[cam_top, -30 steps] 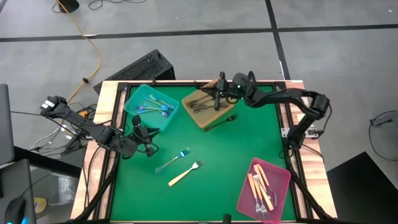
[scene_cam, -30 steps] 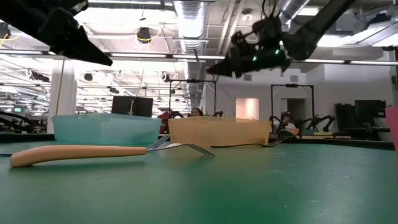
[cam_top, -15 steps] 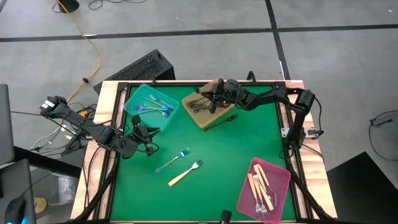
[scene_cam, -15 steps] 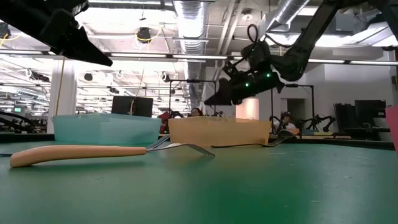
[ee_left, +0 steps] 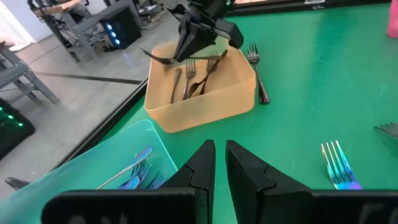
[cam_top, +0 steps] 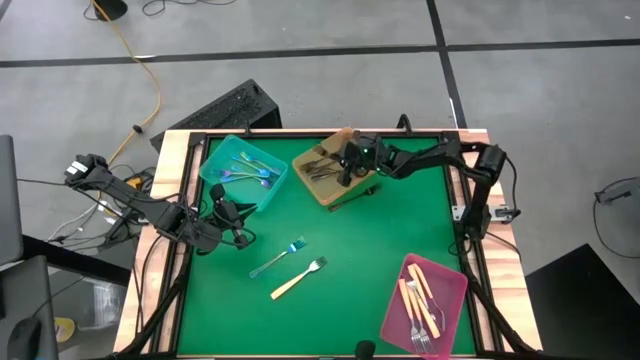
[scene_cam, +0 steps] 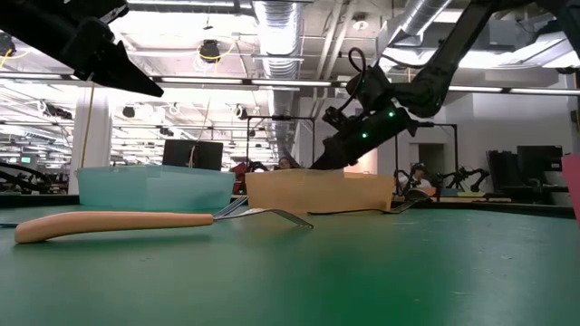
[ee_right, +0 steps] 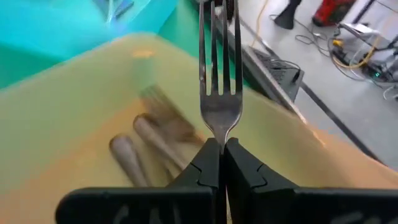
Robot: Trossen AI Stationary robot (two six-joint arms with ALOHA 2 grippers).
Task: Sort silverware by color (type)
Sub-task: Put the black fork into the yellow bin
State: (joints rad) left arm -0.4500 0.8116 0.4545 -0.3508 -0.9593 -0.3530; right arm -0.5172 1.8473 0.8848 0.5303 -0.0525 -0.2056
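Jaws on the right gripper [ee_right: 217, 152] are clamped tight on a dark grey fork [ee_right: 219, 93], tines pointing fwd past the fingertips, held just over the amber tray [cam_top: 338, 187] at the far middle of the table [cam_top: 380, 240]. Low view shows that gripper [scene_cam: 328, 161] angled down, tip right at the tray's top edge [scene_cam: 313, 190]. Several more dark grey forks [ee_left: 193, 78] lie inside the tray; one dark piece [ee_left: 258, 74] sits on the mat just beside the tray's outer wall. Left gripper [ee_left: 219, 155] has its jaws closed w/ nothing between them; it hangs above the mat near the teal tray [cam_top: 225, 185], close to the left edge. Teal tray holds a few iridescent blue utensils [cam_top: 248, 170]. Out on the open mat, towards the middle: one iridescent blue fork [cam_top: 283, 254] and, just beside it, a cream-handled fork [cam_top: 297, 279], apart from each other. Pink tray [cam_top: 450, 290] at the near right corner holds cream-handled pieces [cam_top: 418, 303]. In the low view the cream handle [scene_cam: 109, 224] lies flat in front of the teal and amber trays.
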